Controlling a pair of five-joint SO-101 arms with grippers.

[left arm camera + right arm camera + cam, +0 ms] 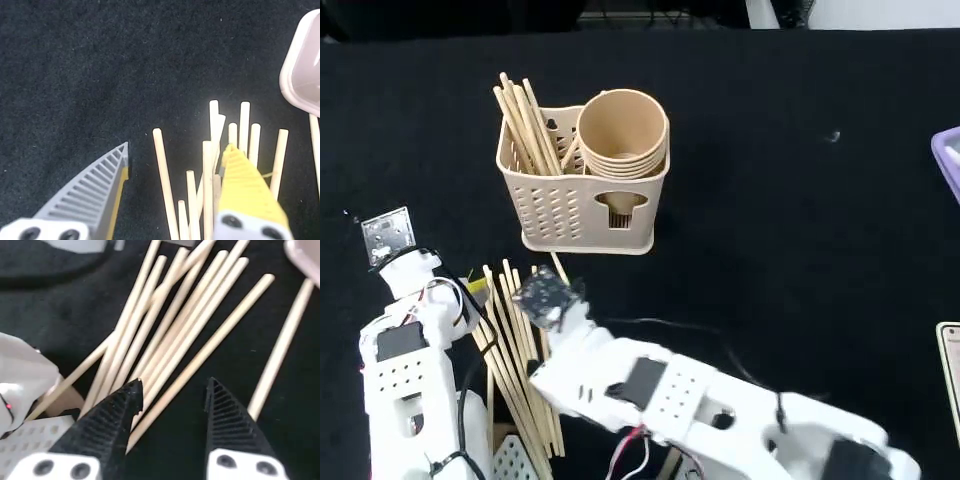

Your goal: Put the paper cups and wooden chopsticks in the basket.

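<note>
While both grippers sit low over the loose chopsticks (515, 345), the basket (582, 215) stands upright farther back on the black table (770, 200). Seen from the high view, its right compartment holds a nested stack of cups (622, 130), rims up. Its left compartment holds a bunch of stowed chopsticks (525, 120), leaning left and sticking out above the rim.

The loose chopsticks lie flat in a rough bundle in front of the basket, running from near its front wall toward the near edge, between the two arms. One stray chopstick (560, 268) lies apart on the bundle's right, its far end close to the basket's base.

The left arm (405, 370) stands at the left of the high view. The left gripper (178, 146) is spread wide and grips nothing. Its grey finger (100, 187) is over bare cloth beside the bundle, its yellow finger (245, 185) is over the stick ends, and several sticks lie in the gap.

The right arm (700, 400) lies in from the lower right, its gripper over the bundle's right side. The right gripper (173, 381) is likewise parted and empty, its dark fingertips (125, 402) on either side of one stick at the bundle's edge; whether they touch it cannot be told. A purple thing (948, 160) sits at the table's right edge, well apart from the rest.
</note>
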